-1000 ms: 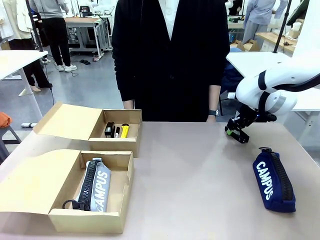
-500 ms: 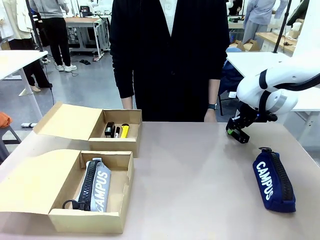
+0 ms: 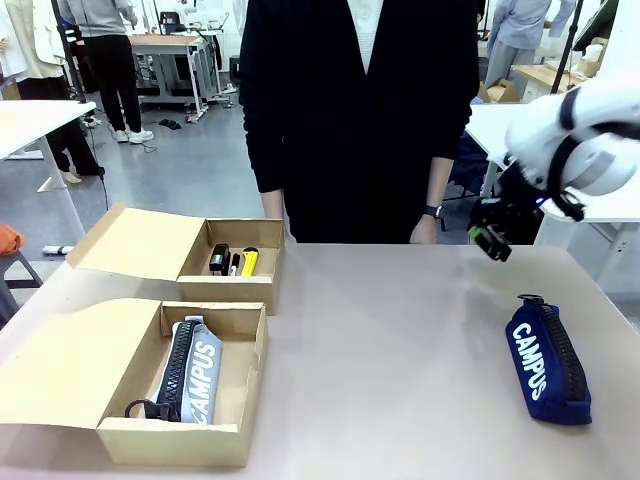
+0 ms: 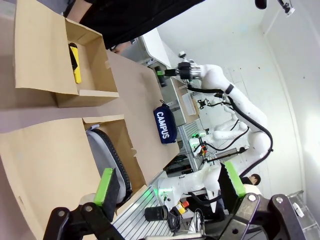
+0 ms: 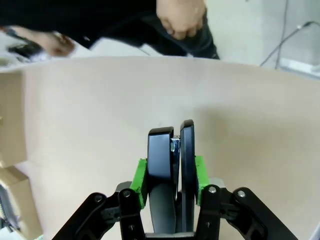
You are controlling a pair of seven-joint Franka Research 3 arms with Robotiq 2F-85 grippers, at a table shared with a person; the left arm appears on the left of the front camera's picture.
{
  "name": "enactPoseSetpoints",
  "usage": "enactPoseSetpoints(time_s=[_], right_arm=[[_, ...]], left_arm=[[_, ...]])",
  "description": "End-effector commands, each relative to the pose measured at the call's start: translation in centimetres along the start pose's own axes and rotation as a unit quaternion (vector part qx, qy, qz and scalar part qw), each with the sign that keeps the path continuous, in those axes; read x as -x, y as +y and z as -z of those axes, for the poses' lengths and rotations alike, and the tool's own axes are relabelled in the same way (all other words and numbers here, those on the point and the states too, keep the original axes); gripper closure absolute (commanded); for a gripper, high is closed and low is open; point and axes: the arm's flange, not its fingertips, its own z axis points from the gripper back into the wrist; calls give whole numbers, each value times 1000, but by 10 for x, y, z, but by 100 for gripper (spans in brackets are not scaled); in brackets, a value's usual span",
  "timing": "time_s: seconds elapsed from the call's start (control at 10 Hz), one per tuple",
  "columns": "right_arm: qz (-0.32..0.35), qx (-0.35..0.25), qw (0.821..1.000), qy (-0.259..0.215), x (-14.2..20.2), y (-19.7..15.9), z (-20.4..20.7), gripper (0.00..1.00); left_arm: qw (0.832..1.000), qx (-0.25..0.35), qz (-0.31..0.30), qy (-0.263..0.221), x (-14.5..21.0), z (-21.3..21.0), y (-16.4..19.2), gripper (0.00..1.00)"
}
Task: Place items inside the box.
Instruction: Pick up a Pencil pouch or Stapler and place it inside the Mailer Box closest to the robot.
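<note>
Right tool (image 3: pixel 491 240), upper right, grips a black stapler (image 5: pixel 162 165); next, carry it to the upper-left cardboard box (image 3: pixel 225 291); left tool (image 4: pixel 169 174) open

The blue pouch (image 3: pixel 547 362) has white letters. The grey pouch (image 3: pixel 194 372) has white letters and a black zip. The boxes (image 3: pixel 175 440) are brown, the table (image 3: pixel 400 350) light brown. The knife (image 4: pixel 75 64) is yellow and black. The stapler (image 5: pixel 161 170) is black, the pads (image 5: pixel 139 182) green.
</note>
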Motion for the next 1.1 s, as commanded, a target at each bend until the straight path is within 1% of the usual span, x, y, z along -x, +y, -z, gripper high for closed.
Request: enactPoseSetpoints(time_s=[0.0,0.1,0.2,0.3,0.4,0.5,0.6,0.7,0.8,0.9,1.0], right_arm=[[54,-48,997,32,38,-5,-62,100],[61,-72,995,43,57,-11,-97,100],[65,-106,992,4,84,-18,-141,100],[46,-119,991,-31,116,-18,-172,100],[29,-144,987,-68,147,-17,-194,100],[40,-148,983,-101,156,-15,-196,100],[55,-120,991,-23,114,-22,-186,100],[50,-135,988,-57,141,-24,-208,57],[106,-203,971,-69,123,-78,-229,57],[162,-262,948,-79,118,-143,-249,57],[155,-312,933,-95,129,-191,-265,57]], left_arm=[[1000,9,9,-6,-1,0,-2,0],[1000,9,9,-6,-1,0,-2,0],[1000,9,9,-6,-1,0,-2,0],[1000,9,9,-6,-1,0,-2,0],[1000,9,9,-6,-1,0,-2,0],[1000,9,9,-6,-1,0,-2,0],[1000,9,9,-6,-1,0,-2,0],[1000,9,9,-6,-1,0,-2,0],[1000,9,9,-6,-1,0,-2,0],[1000,9,9,-6,-1,0,-2,0],[1000,9,9,-6,-1,0,-2,0]])
